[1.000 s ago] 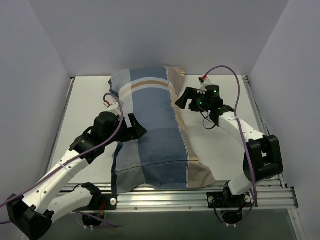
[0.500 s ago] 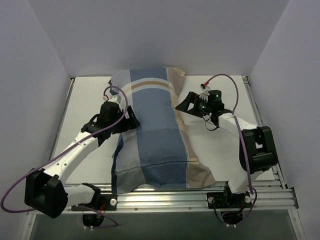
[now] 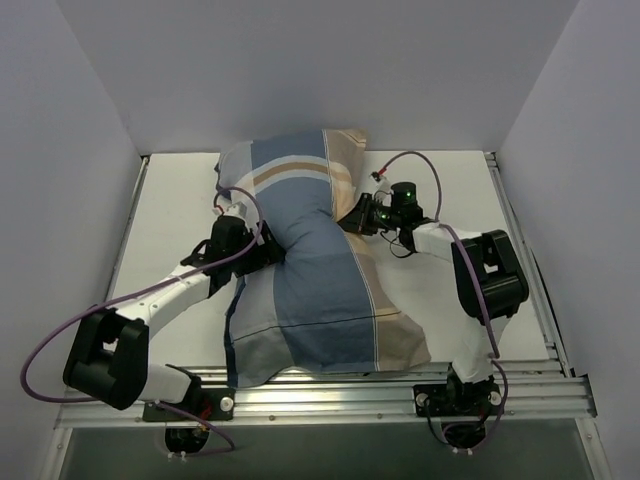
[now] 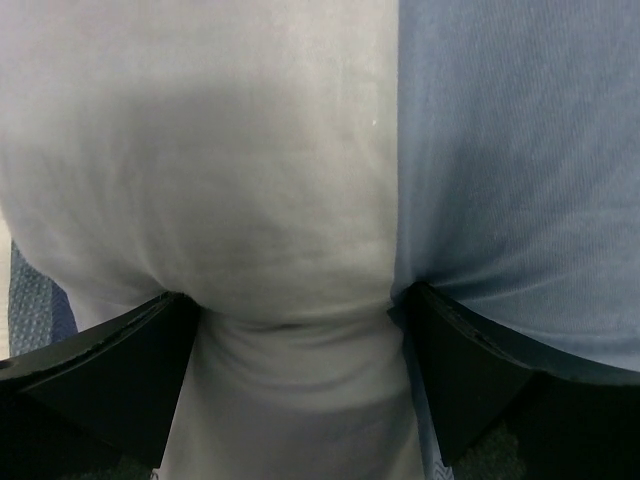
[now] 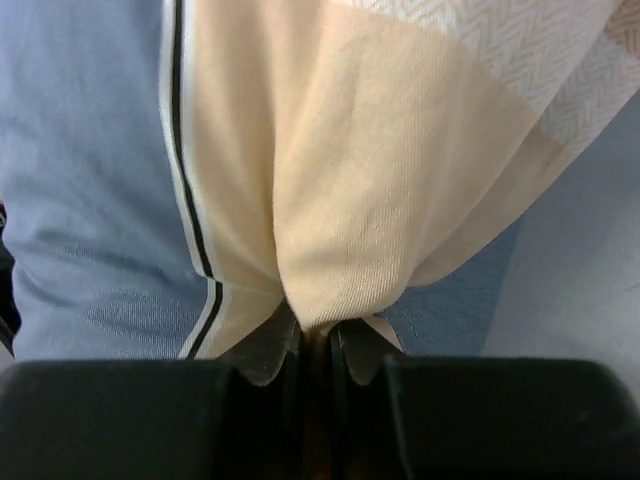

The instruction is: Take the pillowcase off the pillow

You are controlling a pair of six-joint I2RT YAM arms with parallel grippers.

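The blue patchwork pillowcase (image 3: 310, 285) lies lengthwise across the middle of the table, puffed up and pinched in at its waist. The pillow is hidden inside it. My right gripper (image 3: 351, 217) is shut on a fold of the tan band at the cover's right edge. In the right wrist view that tan fold of the pillowcase (image 5: 345, 190) runs down into the closed right gripper (image 5: 318, 335). My left gripper (image 3: 264, 250) presses into the cover's left side. Seen from the left wrist, the left gripper (image 4: 295, 300) is open, and pale grey pillowcase fabric (image 4: 290, 180) bulges between its fingers.
The white table (image 3: 170, 200) is boxed in by grey walls on the left, back and right. An aluminium rail (image 3: 330, 398) runs along the near edge below the pillowcase's end. Purple cables loop over both arms.
Both arms moved inward against the pillowcase. The right gripper went from open to shut on the tan edge, and the cover now bunches in at its middle.
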